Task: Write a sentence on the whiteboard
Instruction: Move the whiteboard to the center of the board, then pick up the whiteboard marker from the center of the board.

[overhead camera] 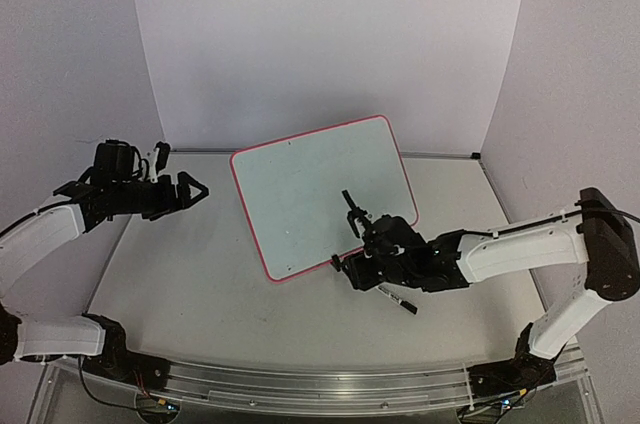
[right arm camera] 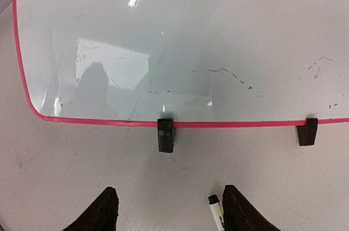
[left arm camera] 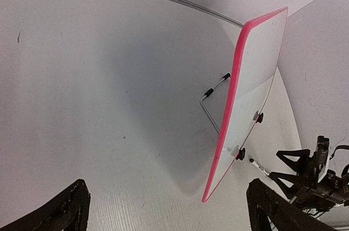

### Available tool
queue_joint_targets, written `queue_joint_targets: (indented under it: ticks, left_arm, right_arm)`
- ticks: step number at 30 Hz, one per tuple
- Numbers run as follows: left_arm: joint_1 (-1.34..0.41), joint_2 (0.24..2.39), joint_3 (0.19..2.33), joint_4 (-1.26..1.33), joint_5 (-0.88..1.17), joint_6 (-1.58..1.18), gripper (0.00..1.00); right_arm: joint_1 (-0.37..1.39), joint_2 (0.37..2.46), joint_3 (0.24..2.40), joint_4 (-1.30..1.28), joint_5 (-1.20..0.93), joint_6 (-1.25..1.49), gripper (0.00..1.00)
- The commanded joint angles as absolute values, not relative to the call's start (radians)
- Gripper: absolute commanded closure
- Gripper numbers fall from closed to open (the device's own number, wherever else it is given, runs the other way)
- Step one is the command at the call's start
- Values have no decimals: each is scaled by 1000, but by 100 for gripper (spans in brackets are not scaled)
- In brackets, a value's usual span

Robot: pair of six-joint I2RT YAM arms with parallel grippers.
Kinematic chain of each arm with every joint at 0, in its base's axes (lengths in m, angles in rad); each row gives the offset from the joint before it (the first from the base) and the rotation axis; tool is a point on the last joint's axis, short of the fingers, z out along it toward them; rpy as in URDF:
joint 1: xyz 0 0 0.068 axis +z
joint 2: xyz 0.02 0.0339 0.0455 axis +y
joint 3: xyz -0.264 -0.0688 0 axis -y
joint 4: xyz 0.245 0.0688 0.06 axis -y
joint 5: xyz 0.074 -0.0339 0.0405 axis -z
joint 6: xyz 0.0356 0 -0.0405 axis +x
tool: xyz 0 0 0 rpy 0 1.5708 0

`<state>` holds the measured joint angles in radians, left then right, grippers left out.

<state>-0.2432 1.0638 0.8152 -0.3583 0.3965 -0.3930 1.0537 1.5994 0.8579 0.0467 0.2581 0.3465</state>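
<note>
Whiteboard, pink-rimmed, stands propped aslant on the table, showing only faint black marks. Right gripper hangs open before its lower edge, a marker lying by one finger. Left gripper is open, well apart. Writing seems unfinished; next, grasp the marker squarely.

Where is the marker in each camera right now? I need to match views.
Top external: marker on the table, below the whiteboard near edge, right of centre.
Left wrist: marker lower right, just past the board's lower black foot.
Right wrist: marker at the bottom edge, right of centre.
Shared landmark: the whiteboard pink rim.
</note>
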Motion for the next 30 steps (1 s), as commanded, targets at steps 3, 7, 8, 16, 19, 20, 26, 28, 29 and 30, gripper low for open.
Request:
queue_joint_targets:
  ticks: [3,7,8,16,19,20,26,28,29,30]
  left_arm:
    - [-249,1018,735,-292,401,-452,1]
    - [-252,994,710,-297,400,-463,1]
    - [-252,989,706,-298,401,-465,1]
    - [-254,973,711,-339,417,-449,1]
    - [-254,960,706,-340,426,-445,1]
    - [-254,958,704,-340,430,-442,1]
    - [-258,938,708,-349,463,-431,1]
    - [-262,923,715,-354,479,-434,1]
    - [-266,916,720,-354,491,-441,2]
    - [-273,909,727,-354,504,-451,3]
  right_arm:
    - [989,1620,846,-244,137,323,44]
    - [964,1653,860,-282,89,317,47]
    - [958,1666,866,-289,88,317,48]
    - [944,1757,949,-330,101,298,59]
    - [941,1777,963,-333,101,295,66]
    - [940,1784,966,-333,99,295,70]
    - [940,1808,974,-334,99,316,82]
    - [940,1812,975,-333,96,320,88]
    - [940,1813,977,-333,91,320,94]
    - [940,1814,981,-333,82,320,99]
